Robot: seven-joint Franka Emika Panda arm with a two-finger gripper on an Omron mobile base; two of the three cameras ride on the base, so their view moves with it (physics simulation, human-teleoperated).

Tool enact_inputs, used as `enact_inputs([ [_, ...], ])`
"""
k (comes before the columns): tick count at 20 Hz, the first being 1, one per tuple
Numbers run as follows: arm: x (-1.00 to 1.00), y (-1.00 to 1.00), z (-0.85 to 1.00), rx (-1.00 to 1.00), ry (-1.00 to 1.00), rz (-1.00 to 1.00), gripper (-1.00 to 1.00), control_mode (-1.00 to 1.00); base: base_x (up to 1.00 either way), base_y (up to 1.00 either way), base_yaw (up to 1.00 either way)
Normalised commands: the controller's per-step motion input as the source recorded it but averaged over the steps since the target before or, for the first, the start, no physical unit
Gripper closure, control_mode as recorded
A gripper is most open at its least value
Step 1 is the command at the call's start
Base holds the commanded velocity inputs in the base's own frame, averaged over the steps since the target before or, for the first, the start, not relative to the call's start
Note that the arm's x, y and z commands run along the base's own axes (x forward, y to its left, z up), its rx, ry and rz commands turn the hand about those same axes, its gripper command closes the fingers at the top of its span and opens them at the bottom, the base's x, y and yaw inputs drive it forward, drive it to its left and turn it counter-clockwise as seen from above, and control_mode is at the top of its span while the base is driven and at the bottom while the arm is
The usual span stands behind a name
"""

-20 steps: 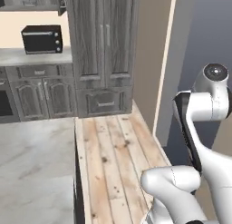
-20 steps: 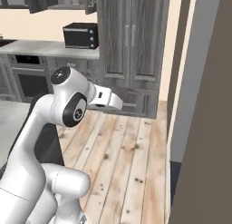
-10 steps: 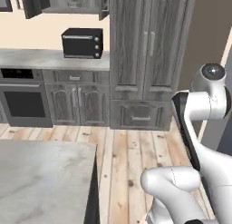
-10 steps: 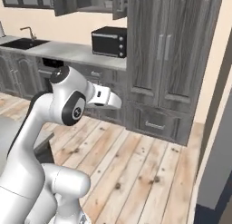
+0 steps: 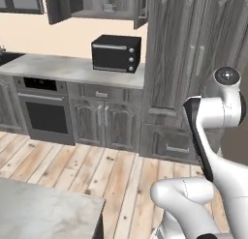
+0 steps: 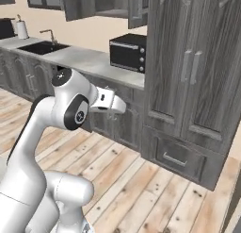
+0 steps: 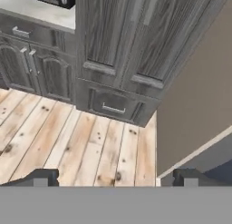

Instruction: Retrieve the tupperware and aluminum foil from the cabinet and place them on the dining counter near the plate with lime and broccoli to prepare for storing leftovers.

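An upper cabinet (image 5: 101, 5) stands with both doors swung open above the black microwave (image 5: 116, 53); in the right base view the same open cabinet (image 6: 113, 5) sits at the top. A small pale shape rests on its shelf, too small to name, so I cannot make out the tupperware or the aluminum foil. The plate with lime and broccoli is out of view. A corner of the grey dining counter (image 5: 43, 209) shows at lower left. My gripper (image 7: 115, 178) is open and empty, hanging in mid-air over the wooden floor and facing the tall cabinet's drawer (image 7: 113, 105).
A built-in oven (image 5: 46, 114) and base cabinets line the far wall under a grey worktop (image 5: 63, 66). A sink with tap (image 6: 44, 44) lies further left. Tall cabinet doors (image 6: 188, 71) rise on the right. Bare wooden floor (image 5: 87, 170) lies between me and the wall.
The whole picture has shifted: the base has moved and turned, bringing the oven, microwave and open upper cabinet nearer the middle of the left base view. The arm keeps its pose and the gripper stays open.
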Motion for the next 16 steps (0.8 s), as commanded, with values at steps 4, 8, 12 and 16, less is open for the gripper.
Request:
enact_inputs([
  [4, 0.00, 0.00, 0.00, 0.00, 0.00, 0.00, -1.00, 1.00, 1.00, 0.00, 0.39],
  [8, 0.00, 0.00, 0.00, 0.00, 0.00, 0.00, -1.00, 1.00, 1.00, 0.10, 0.37],
  [12, 0.00, 0.00, 0.00, 0.00, 0.00, 0.00, -1.00, 1.00, 1.00, 0.09, 0.31],
  [16, 0.00, 0.00, 0.00, 0.00, 0.00, 0.00, -1.00, 1.00, 1.00, 0.19, 0.14],
])
